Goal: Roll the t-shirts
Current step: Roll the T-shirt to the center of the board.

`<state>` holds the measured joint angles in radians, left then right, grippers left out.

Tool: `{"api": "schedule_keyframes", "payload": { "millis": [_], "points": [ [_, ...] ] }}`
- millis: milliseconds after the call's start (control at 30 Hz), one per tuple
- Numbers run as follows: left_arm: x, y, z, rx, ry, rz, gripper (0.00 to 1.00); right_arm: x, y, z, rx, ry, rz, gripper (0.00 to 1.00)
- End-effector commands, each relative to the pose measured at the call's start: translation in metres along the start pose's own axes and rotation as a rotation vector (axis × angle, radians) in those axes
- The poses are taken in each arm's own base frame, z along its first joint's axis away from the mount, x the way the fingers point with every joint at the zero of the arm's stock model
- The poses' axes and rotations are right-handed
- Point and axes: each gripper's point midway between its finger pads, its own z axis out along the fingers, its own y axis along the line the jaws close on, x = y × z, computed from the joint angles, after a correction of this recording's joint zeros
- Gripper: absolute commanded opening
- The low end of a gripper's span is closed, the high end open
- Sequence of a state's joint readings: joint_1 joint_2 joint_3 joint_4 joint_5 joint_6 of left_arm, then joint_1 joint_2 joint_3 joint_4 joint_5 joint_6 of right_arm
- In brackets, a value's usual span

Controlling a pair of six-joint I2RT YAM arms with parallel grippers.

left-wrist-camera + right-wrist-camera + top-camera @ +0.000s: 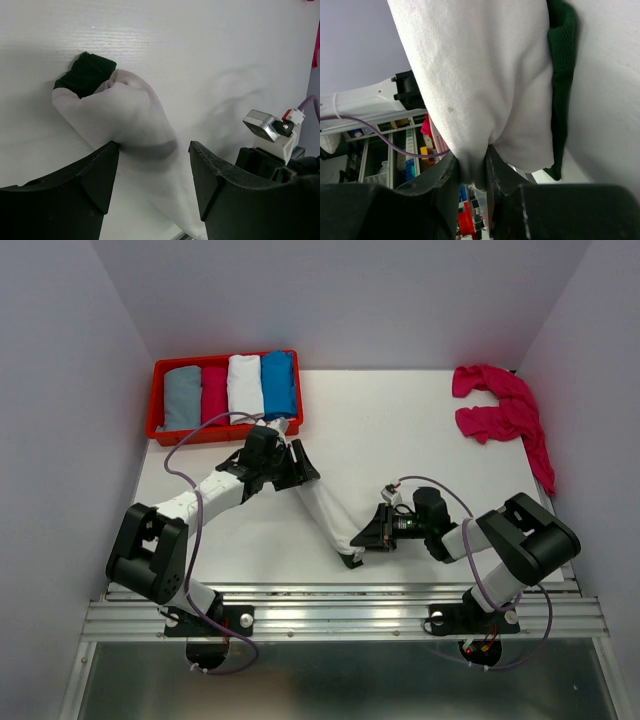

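Note:
The white t-shirt [325, 508] lies as a long bundled strip across the table's middle, between both grippers. My left gripper [297, 465] is at its far end, jaws apart with the white cloth [130, 110] running between them; the dark green sleeve [85, 75] pokes out beyond. My right gripper [362, 540] is at the near end, shut on a pinch of the white cloth [480, 75], with a green sleeve [562, 75] beside it. A magenta-pink t-shirt lies crumpled at the table's far right.
A red tray [157, 400] at the far left holds several rolled garments: grey, magenta, white and blue. The left gripper is close to the tray's near right corner. Walls enclose the table on both sides and behind.

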<state>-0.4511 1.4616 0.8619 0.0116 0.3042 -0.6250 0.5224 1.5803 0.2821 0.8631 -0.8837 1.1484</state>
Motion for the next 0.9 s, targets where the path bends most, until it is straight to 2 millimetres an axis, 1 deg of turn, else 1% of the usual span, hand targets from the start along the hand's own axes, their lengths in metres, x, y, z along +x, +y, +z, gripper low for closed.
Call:
{"api": "schedule_keyframes", "payload": {
  "millis": [0, 100, 133, 167, 200, 233, 267, 367, 433, 467, 767, 833, 867],
  "points": [
    [-0.024, -0.032, 0.002, 0.088, -0.052, 0.061, 0.69, 0.001, 0.008, -0.006, -0.063, 0.006, -0.019, 0.01],
    [-0.026, -0.036, 0.009, 0.093, -0.046, 0.068, 0.69, -0.004, 0.006, -0.01, -0.06, -0.011, -0.02, 0.01],
    [-0.025, -0.037, 0.012, 0.095, -0.039, 0.072, 0.69, -0.002, 0.005, -0.011, -0.061, -0.007, -0.022, 0.01],
    [-0.022, -0.036, 0.017, 0.091, -0.023, 0.07, 0.69, -0.004, 0.004, -0.013, -0.059, -0.015, -0.024, 0.01],
    [-0.023, -0.039, 0.02, 0.098, -0.024, 0.078, 0.68, -0.005, 0.002, -0.015, -0.058, -0.017, -0.018, 0.01],
    [-0.019, -0.036, 0.027, 0.09, -0.003, 0.076, 0.68, -0.007, 0.001, -0.016, -0.056, -0.024, -0.017, 0.01],
    [-0.021, -0.038, 0.029, 0.095, -0.004, 0.078, 0.68, -0.006, 0.0, -0.016, -0.054, -0.02, -0.013, 0.01],
    [-0.017, -0.038, 0.039, 0.099, 0.014, 0.074, 0.68, -0.006, -0.003, -0.015, -0.048, -0.015, -0.012, 0.01],
    [-0.021, -0.041, 0.042, 0.108, 0.01, 0.075, 0.67, -0.007, -0.008, -0.016, -0.041, -0.018, -0.002, 0.01],
    [-0.02, -0.041, 0.046, 0.107, 0.017, 0.073, 0.67, -0.006, -0.011, -0.016, -0.034, -0.015, 0.002, 0.02],
    [-0.025, -0.047, 0.063, 0.117, 0.035, 0.07, 0.66, -0.008, -0.024, -0.02, -0.003, -0.043, 0.027, 0.1],
    [-0.026, -0.051, 0.066, 0.125, 0.038, 0.075, 0.66, -0.008, -0.028, -0.021, 0.016, -0.047, 0.032, 0.14],
    [-0.024, -0.051, 0.069, 0.125, 0.045, 0.074, 0.66, -0.009, -0.027, -0.021, 0.019, -0.055, 0.006, 0.2]
  ]
}}
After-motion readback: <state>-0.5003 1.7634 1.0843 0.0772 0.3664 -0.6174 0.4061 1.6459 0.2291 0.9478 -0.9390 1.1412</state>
